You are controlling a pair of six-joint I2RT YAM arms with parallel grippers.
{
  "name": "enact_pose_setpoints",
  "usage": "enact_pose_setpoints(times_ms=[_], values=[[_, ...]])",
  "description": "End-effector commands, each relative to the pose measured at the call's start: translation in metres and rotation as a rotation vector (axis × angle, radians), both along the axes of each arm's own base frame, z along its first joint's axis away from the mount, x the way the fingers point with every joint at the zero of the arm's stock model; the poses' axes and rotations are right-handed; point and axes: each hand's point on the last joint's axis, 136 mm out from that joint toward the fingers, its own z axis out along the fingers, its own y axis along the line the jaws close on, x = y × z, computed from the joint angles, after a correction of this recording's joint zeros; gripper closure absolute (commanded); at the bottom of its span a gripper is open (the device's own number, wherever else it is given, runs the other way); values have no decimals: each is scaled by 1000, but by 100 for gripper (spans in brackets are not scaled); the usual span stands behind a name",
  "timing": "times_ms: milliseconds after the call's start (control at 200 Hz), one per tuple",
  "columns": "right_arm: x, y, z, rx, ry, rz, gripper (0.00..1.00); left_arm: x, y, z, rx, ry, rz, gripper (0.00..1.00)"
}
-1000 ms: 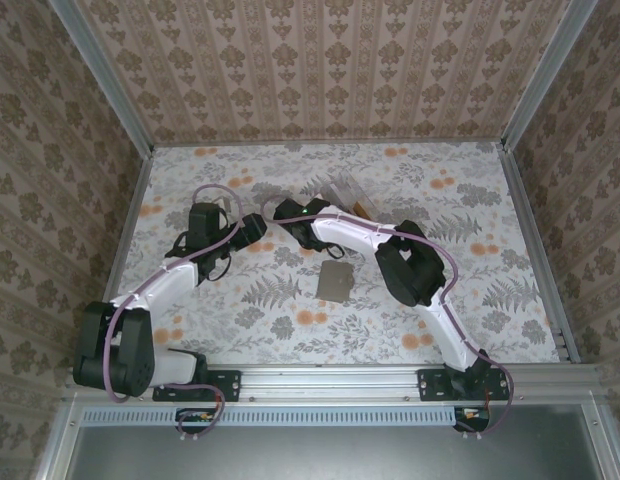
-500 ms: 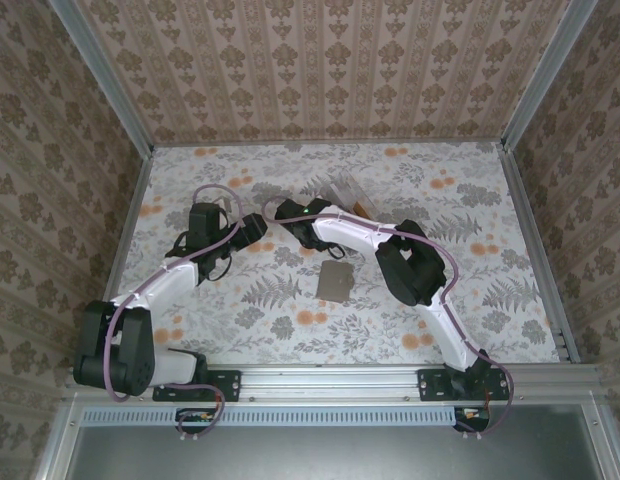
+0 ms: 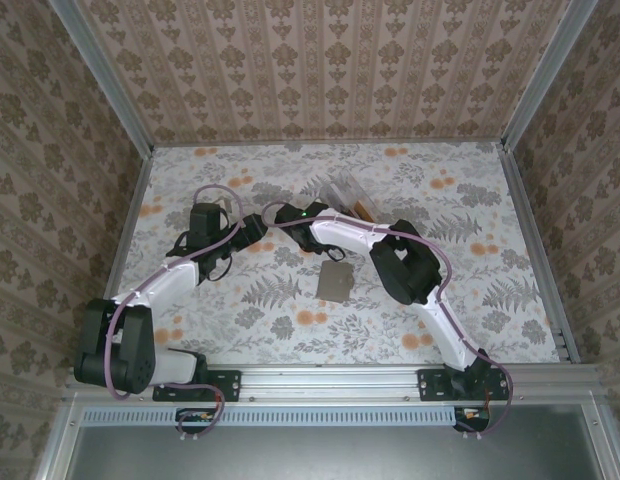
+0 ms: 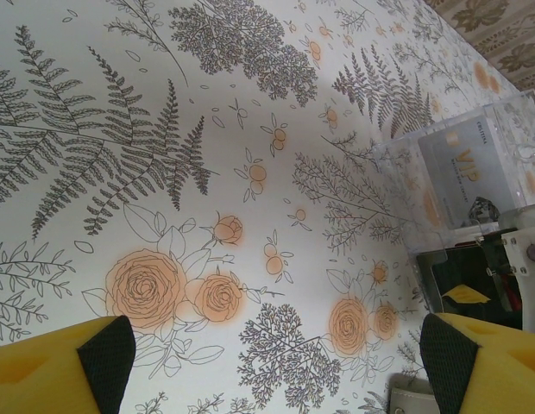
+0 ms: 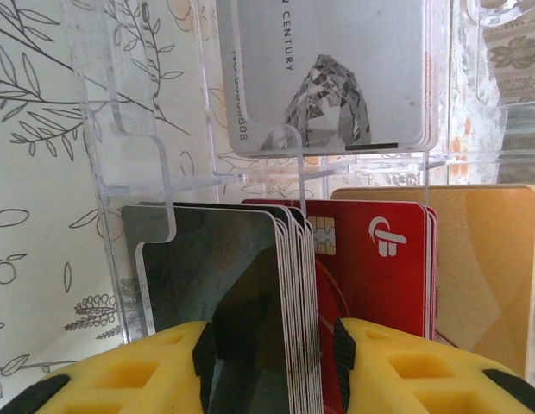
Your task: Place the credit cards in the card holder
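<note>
The credit cards stand upright in a clear plastic box (image 5: pixel 121 155): a stack of black cards (image 5: pixel 216 267), red cards (image 5: pixel 380 259) and an orange-yellow card (image 5: pixel 492 276). A grey card (image 5: pixel 336 78) sits in the compartment behind. My right gripper (image 5: pixel 272 358) is open and straddles the black stack, one pad (image 5: pixel 203 362) on each side. The grey-taupe card holder (image 3: pixel 337 281) lies flat on the table, nearer the arm bases than the box (image 3: pixel 342 192). My left gripper (image 4: pixel 276 362) is wide open over the bare cloth, just left of the right arm's wrist (image 3: pixel 298 222).
The table has a floral cloth (image 3: pixel 460 290) and patterned walls on three sides. In the left wrist view the clear box (image 4: pixel 475 164) with its grey VIP card lies to the right. Open cloth stretches right of the card holder and along the front.
The right arm has opened its gripper a little wider at the box. The left gripper has barely moved. The card holder lies as before.
</note>
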Motion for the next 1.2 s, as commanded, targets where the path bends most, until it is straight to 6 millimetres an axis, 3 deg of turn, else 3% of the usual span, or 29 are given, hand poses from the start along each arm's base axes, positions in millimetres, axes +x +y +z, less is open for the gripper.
enact_pose_setpoints(times_ms=[0,235,795,1195], values=[[6,-7,1,-71,-30,4,55,5,-1,5,-18,-17,2,11],[9,-11,15,-104,-74,4,57,5,-1,5,-19,-17,2,11],[5,-11,33,-38,-93,-2,73,6,-2,6,-21,-17,1,11],[-3,-5,36,56,-43,-9,83,5,-2,4,-20,-10,-1,11]])
